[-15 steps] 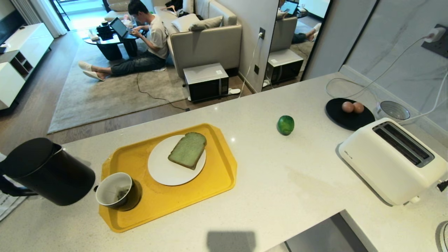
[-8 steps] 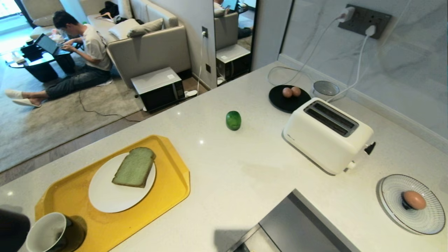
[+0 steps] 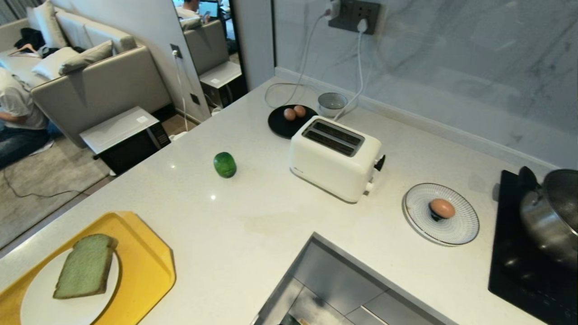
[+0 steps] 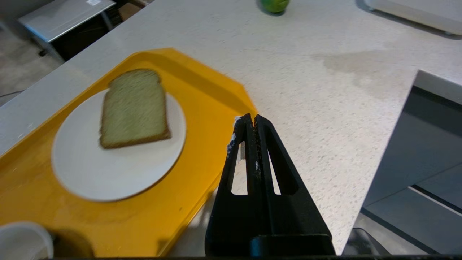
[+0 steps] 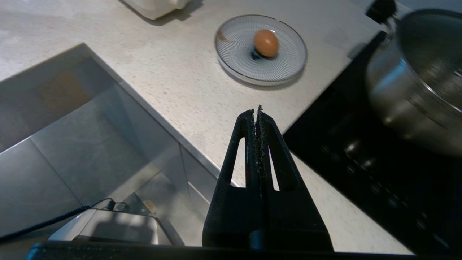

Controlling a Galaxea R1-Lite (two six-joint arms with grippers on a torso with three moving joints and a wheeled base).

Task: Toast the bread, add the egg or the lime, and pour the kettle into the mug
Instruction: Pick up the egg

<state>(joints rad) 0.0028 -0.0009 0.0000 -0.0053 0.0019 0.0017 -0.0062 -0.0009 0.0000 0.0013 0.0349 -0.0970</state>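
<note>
Left hand [image 4: 251, 121] clenched empty beside the yellow tray [image 4: 202, 90], right hand [image 5: 257, 112] likewise over the worktop [image 3: 280, 212]: open wide, then pinch the bread [image 4: 134, 107] by its crust edges.
</note>
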